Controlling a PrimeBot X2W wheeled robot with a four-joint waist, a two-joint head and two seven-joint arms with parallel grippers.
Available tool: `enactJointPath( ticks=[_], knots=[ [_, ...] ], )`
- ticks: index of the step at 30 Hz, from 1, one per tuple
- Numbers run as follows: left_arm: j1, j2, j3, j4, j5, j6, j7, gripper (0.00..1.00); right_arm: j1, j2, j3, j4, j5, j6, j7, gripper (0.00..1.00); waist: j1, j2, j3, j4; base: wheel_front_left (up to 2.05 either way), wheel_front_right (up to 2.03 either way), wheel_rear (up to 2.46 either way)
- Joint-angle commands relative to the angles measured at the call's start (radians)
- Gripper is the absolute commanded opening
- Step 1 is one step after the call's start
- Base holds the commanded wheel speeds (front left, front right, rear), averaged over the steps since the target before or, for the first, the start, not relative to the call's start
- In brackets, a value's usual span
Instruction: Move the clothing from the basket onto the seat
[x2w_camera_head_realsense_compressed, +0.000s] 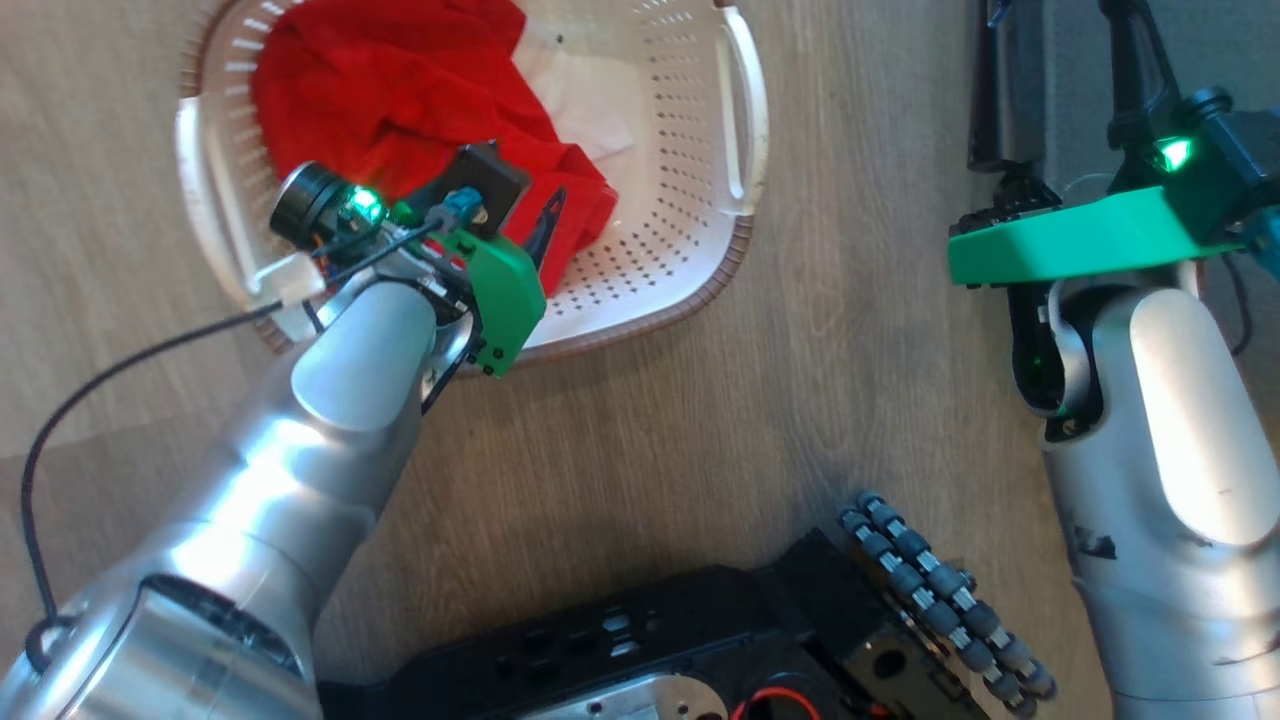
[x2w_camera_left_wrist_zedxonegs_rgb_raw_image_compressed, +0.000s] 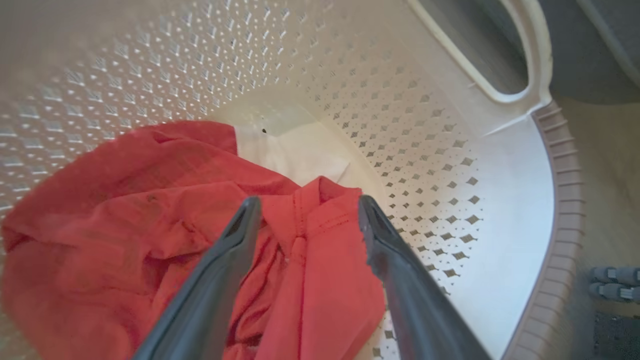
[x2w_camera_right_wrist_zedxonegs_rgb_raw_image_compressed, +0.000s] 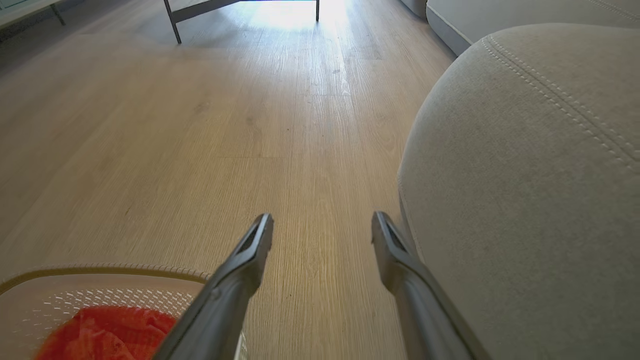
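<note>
The cream basket (x2w_camera_head_realsense_compressed: 690, 200) stands on the wood floor, with the red clothing (x2w_camera_head_realsense_compressed: 400, 90) bunched in its left half. A white piece (x2w_camera_left_wrist_zedxonegs_rgb_raw_image_compressed: 295, 155) lies under the red fabric. My left gripper (x2w_camera_left_wrist_zedxonegs_rgb_raw_image_compressed: 310, 202) reaches down into the basket, open, its fingers straddling a raised fold of the clothing (x2w_camera_left_wrist_zedxonegs_rgb_raw_image_compressed: 125, 225) without closing on it. My right gripper (x2w_camera_right_wrist_zedxonegs_rgb_raw_image_compressed: 322, 225) hangs open and empty above the floor, just left of the grey seat (x2w_camera_right_wrist_zedxonegs_rgb_raw_image_compressed: 525, 175), whose pale double stitching shows. The basket's corner (x2w_camera_right_wrist_zedxonegs_rgb_raw_image_compressed: 100, 290) lies at the lower left of the right wrist view.
My black base (x2w_camera_head_realsense_compressed: 650, 640) and its roller wheel (x2w_camera_head_realsense_compressed: 940, 600) sit at the bottom of the head view. A black cable (x2w_camera_head_realsense_compressed: 100, 390) trails from the left arm. Metal furniture legs (x2w_camera_right_wrist_zedxonegs_rgb_raw_image_compressed: 172, 20) and another grey cushion (x2w_camera_right_wrist_zedxonegs_rgb_raw_image_compressed: 500, 15) stand far across the floor.
</note>
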Motion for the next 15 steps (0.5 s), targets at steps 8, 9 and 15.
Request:
enactJointPath(
  ticks=[8, 9, 15],
  knots=[
    [-0.053, 0.007, -0.15, 0.037, -0.132, -0.006, 0.102, 1.0, 0.033, 0.013, 0.033, -0.024, 0.05, 0.007, -0.005, 1.0, -0.0001, 0.0, 0.051, -0.058, 0.0, 0.0, 0.0],
    [-0.058, 0.008, -0.165, 0.043, -0.147, -0.006, 0.115, 1.0, 0.034, 0.013, 0.035, -0.025, 0.055, 0.007, -0.005, 1.0, -0.0001, 0.0, 0.056, -0.064, 0.0, 0.0, 0.0],
    [-0.076, 0.023, -0.244, 0.068, -0.221, -0.006, 0.17, 1.0, 0.041, 0.013, 0.035, -0.024, 0.076, 0.007, -0.005, 1.0, -0.0001, 0.0, 0.066, -0.08, 0.0, 0.0, 0.0]
  ],
)
